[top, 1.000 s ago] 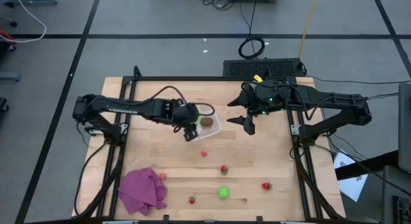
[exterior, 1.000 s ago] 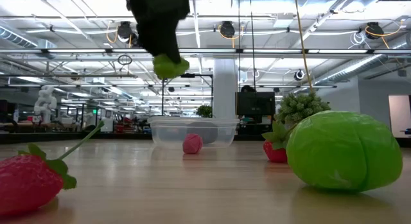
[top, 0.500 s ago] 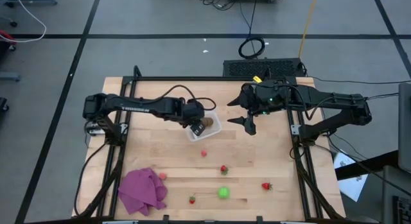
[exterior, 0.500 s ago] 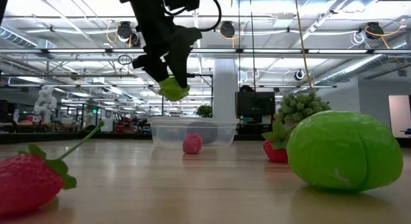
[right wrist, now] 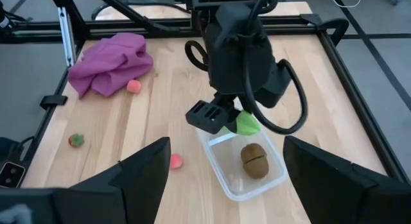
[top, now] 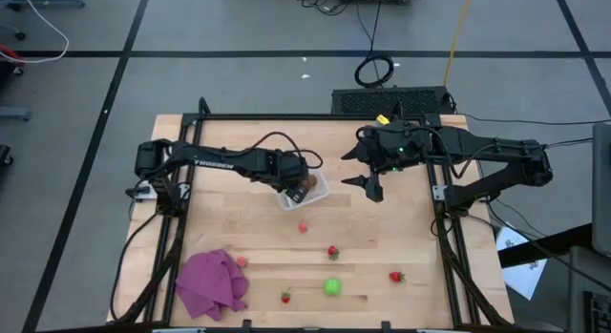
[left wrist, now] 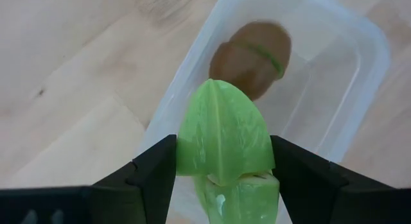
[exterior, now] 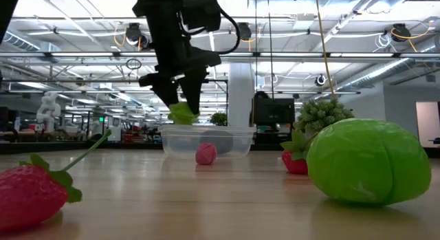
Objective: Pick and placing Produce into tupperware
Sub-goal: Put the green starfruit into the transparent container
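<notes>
Tupperware (top: 307, 189) sits mid-table holding the brown oval (left wrist: 252, 52); your left gripper (left wrist: 221, 163) hangs over its near rim, pinching a green piece (left wrist: 225, 137). Right gripper (top: 368, 171) waits spread beside it. Release here and the piece may clip the rim and bounce out.

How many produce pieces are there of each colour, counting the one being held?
brown oval: 1
green pieces: 2, one in the left pincer
red or pink pieces: 5
Total: 8
</notes>
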